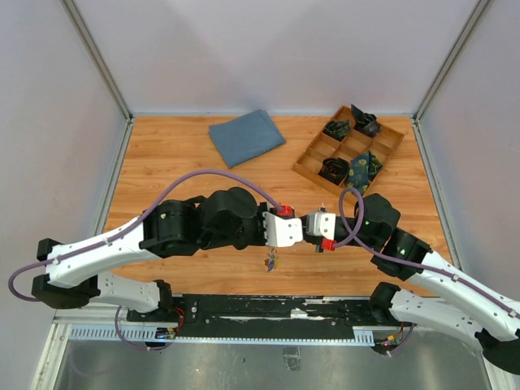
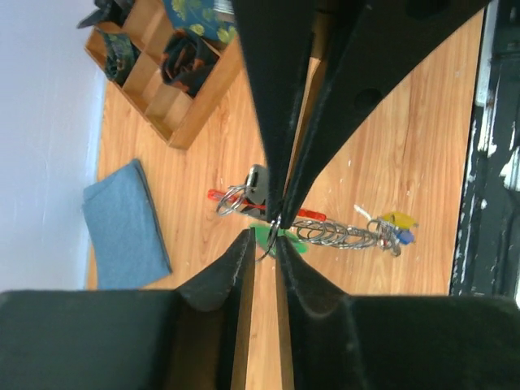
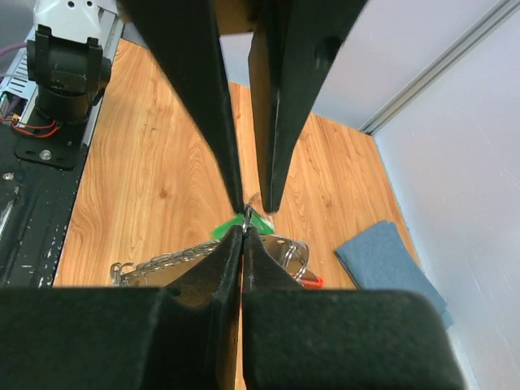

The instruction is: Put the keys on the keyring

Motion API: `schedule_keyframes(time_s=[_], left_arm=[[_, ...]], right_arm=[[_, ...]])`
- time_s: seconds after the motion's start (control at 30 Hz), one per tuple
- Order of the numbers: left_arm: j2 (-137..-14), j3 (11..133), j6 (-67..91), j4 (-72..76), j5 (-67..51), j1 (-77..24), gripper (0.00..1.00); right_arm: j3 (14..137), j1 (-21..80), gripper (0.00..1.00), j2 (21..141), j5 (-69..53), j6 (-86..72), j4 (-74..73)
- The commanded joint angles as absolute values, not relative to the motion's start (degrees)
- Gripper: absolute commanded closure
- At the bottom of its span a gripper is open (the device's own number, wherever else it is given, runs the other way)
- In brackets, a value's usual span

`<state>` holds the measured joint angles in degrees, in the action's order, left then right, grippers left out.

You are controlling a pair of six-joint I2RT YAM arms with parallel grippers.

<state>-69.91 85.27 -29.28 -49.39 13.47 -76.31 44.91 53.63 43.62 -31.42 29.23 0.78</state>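
Both grippers meet tip to tip above the table's near middle. My right gripper is shut on a thin silver ring by a green tag. My left gripper faces it with its jaws slightly apart on either side of that ring. A chain of silver rings runs from there to the keys, which have yellow and blue ends. In the top view the keys hang below the left gripper. The red keyring shows just behind the fingers, partly hidden.
A folded blue cloth lies at the back of the wooden table. A wooden compartment tray with dark rolled items stands at the back right. Grey walls enclose the table on three sides.
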Motion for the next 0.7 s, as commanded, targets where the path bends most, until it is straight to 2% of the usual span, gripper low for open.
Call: schedule_keyframes(time_s=[0.0,0.17,0.47,0.67], left_arm=[[-63.97,83.37,-27.67,-40.79,13.83,-76.73,0.74],[-58.91,79.58,-25.26,-34.47,12.74,-76.73,0.64],[-55.30,75.32,-23.64,-29.00,10.37,-76.73,0.60],[-55.24,75.67,-25.60,-29.08,7.96,-76.73,0.57]], right_arm=[[46.81,54.32,0.99,42.30,-30.95,25.89,2.20],[46.73,54.32,0.99,40.62,-32.42,23.05,5.39],[47.18,54.32,1.00,38.79,-35.87,19.65,8.00],[50.21,54.32,0.99,39.48,-39.29,20.74,2.67]])
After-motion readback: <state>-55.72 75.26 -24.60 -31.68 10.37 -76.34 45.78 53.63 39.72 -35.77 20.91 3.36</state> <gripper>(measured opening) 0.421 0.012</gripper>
